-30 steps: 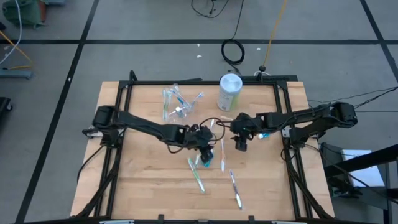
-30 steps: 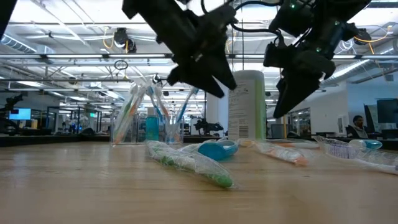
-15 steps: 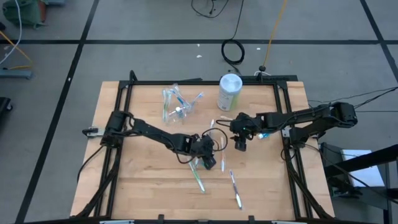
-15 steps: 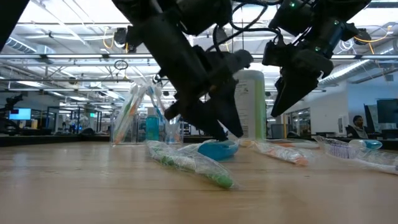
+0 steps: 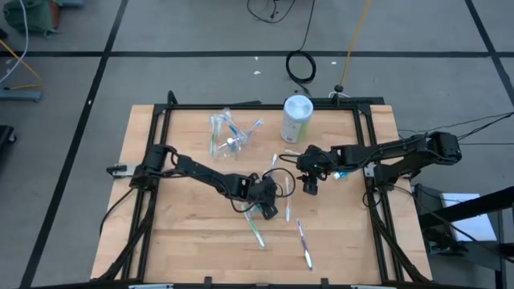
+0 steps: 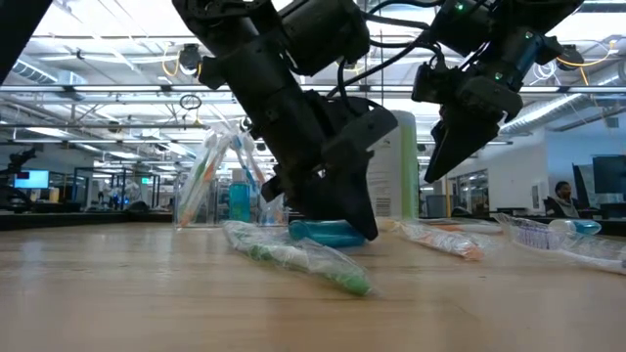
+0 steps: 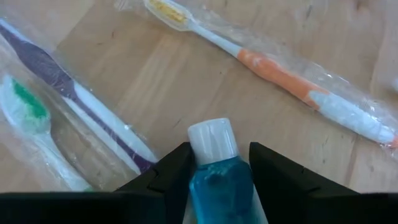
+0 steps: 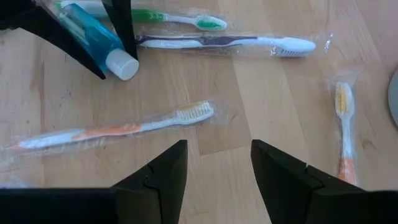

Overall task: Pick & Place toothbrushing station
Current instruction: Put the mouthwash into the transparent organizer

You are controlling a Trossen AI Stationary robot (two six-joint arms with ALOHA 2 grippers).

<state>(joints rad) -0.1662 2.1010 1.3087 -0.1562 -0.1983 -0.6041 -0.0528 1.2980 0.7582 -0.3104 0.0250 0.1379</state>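
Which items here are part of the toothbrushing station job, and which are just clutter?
Job:
- clear cup with brushes
- teal tube, between the left gripper fingers
- wrapped toothbrushes: orange, purple, green
- right gripper, open, hovering above the table

Lying about:
- pale-green canister
- cable coil on the floor

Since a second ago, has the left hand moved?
Yes. In the low view the left hand has dropped from level with the pale-green canister to the table, straddling the teal tube.
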